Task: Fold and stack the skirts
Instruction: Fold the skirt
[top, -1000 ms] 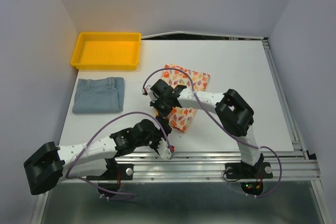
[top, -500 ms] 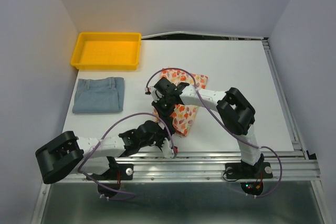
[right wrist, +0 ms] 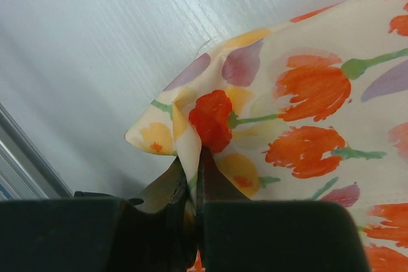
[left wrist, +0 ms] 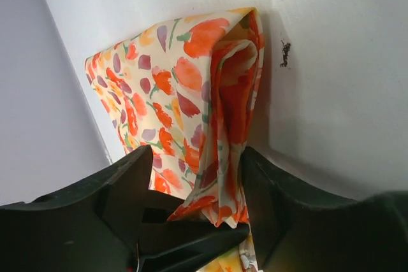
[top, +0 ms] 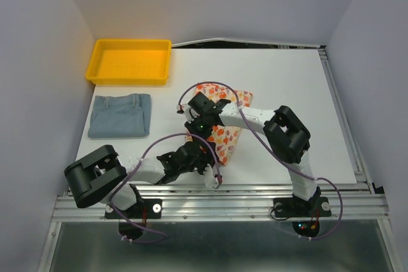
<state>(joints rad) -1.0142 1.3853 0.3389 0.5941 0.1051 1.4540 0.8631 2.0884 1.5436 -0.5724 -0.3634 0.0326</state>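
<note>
White arms point(top: 254, 118) with black joints point(top: 95, 175) and purple cables point(top: 341, 205).

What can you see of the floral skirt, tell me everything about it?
The floral skirt is thin, soft-looking cream cloth printed with orange and red tulip-like flowers, yellow and purple petals and green stems. It lies partly folded and bunched near the middle of the white table, with layers doubled over along one edge. The right claw is shut on a pinched corner, which stands up in a small peak. The left claw straddles the folded edge, a finger on each side, jaws apart.
</note>
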